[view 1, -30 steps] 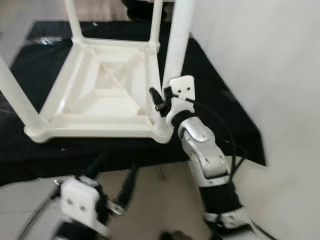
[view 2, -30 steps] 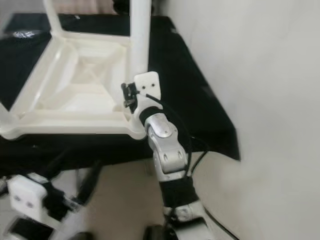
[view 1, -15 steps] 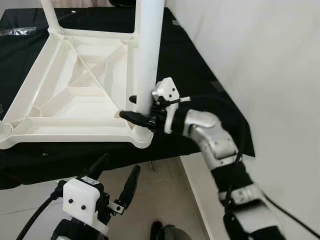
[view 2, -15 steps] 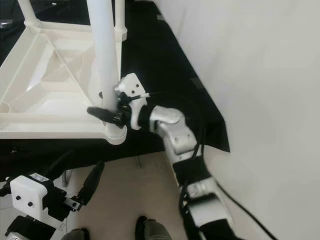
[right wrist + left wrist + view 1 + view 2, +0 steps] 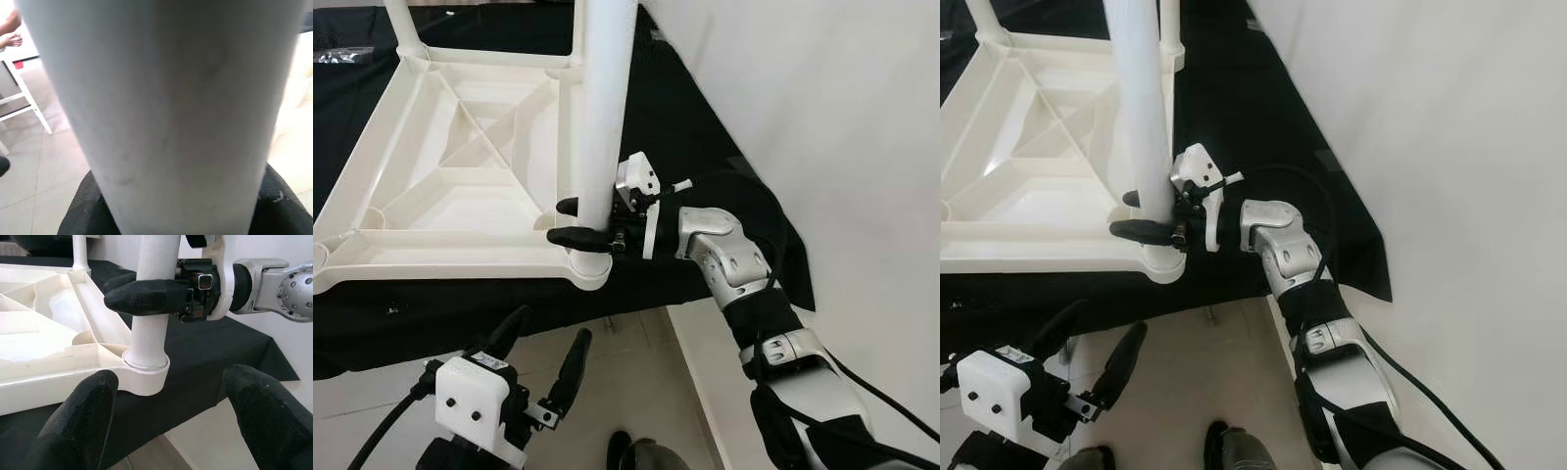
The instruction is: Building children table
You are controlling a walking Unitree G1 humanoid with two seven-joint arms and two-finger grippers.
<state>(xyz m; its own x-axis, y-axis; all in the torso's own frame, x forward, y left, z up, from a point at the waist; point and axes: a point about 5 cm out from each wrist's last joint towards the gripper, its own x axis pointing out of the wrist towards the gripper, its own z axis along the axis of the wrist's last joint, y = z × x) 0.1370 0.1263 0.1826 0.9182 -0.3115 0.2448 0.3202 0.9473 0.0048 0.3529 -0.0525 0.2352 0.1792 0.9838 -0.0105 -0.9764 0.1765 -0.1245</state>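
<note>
The children's table (image 5: 460,186) lies upside down on a worktop draped in black cloth (image 5: 705,147), its ribbed underside facing up. The right end effector (image 5: 576,223) has its two black fingers closed around the white leg (image 5: 604,108) standing in the near corner socket (image 5: 145,374), gripping just above the collar. The leg looks upright and seated, so the step in hand appears to be pressing or twisting it home. The next move probably calls for a firm push along the leg's axis without tipping it, then a clean release.

The left end effector (image 5: 536,370) hangs lower, in front of the worktop edge over the tiled floor, fingers spread wide and holding nothing. Another leg (image 5: 401,27) stands at the far corner. A white wall (image 5: 822,117) runs close beside the right arm, leaving little room to swing the elbow outward.
</note>
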